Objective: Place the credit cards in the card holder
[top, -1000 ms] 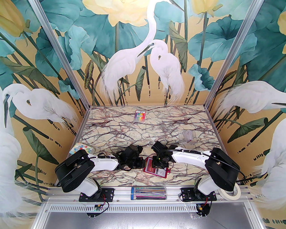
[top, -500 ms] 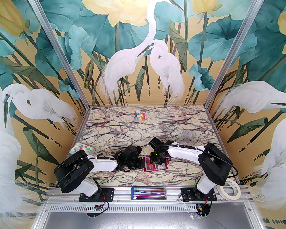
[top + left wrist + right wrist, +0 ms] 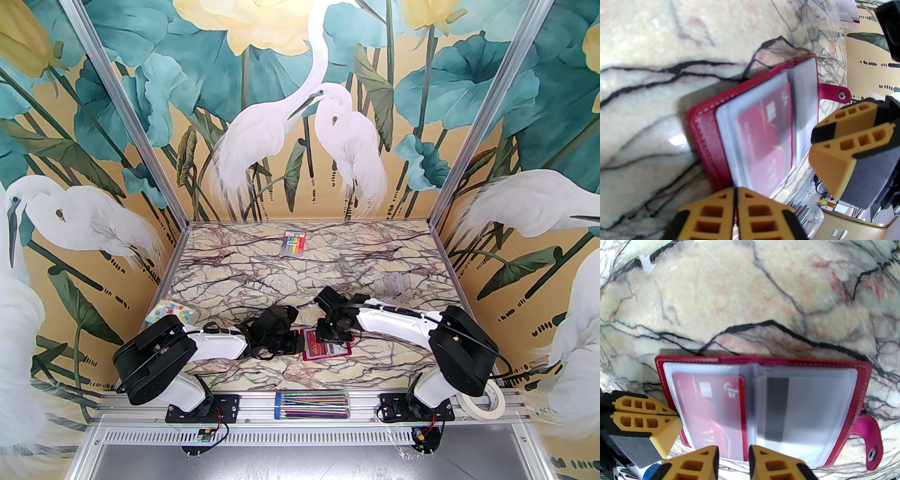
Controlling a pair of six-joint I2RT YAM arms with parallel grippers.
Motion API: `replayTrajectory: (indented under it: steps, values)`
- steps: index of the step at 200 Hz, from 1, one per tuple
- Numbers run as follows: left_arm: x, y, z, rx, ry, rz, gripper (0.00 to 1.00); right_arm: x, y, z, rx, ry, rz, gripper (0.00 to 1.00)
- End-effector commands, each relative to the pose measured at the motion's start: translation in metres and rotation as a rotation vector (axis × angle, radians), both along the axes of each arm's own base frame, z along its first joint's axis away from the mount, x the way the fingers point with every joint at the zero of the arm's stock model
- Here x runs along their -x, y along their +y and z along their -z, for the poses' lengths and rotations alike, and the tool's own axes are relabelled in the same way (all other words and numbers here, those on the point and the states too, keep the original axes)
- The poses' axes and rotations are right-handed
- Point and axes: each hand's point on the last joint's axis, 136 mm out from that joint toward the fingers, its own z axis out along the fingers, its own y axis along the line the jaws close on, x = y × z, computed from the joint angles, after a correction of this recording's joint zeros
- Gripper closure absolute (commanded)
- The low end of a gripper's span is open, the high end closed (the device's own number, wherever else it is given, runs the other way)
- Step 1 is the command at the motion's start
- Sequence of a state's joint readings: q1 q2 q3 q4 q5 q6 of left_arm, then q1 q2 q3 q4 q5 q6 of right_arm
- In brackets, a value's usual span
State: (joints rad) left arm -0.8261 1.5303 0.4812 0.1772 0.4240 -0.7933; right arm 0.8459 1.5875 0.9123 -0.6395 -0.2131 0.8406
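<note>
One dark red leather-look card holder (image 3: 787, 362): lies open flat on marble-pattern table (image 3: 740, 286), directly beneath right claw (image 3: 733, 449). Holds two cards in clear sleeves: one red chip card (image 3: 710, 408) on the left-claw side of the centre fold, one pale grey card with dark stripe (image 3: 811, 408) on the opposite side.

Left claw (image 3: 735, 190): pressed together, pinching the holder's edge nearest it.

Right claw: spread narrowly, astride the centre fold. Cannot tell whether tips touch the sleeves.

One pink snap tab (image 3: 869, 436): projects from the cover away from left claw.

One clear plastic box (image 3: 391, 283): well beyond right claw.

One rainbow-striped pack (image 3: 294, 242): far ahead of both claws.
</note>
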Motion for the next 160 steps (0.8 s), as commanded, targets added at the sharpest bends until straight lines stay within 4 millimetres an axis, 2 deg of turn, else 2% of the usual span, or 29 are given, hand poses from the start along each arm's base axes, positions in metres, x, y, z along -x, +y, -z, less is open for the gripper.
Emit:
replayTrajectory:
  steps: [1,90,160]
  values:
    - [0.007,0.008,0.010,-0.045,0.016,-0.004,0.91,0.008,-0.001,0.004,0.000,0.014,-0.020,0.74]
    - [0.007,0.007,0.012,-0.049,0.018,0.002,0.91,0.017,0.005,0.019,0.010,0.049,-0.047,0.74]
    - [0.008,0.005,0.014,-0.042,0.025,0.003,0.91,0.020,0.012,0.017,-0.005,0.049,-0.059,0.74]
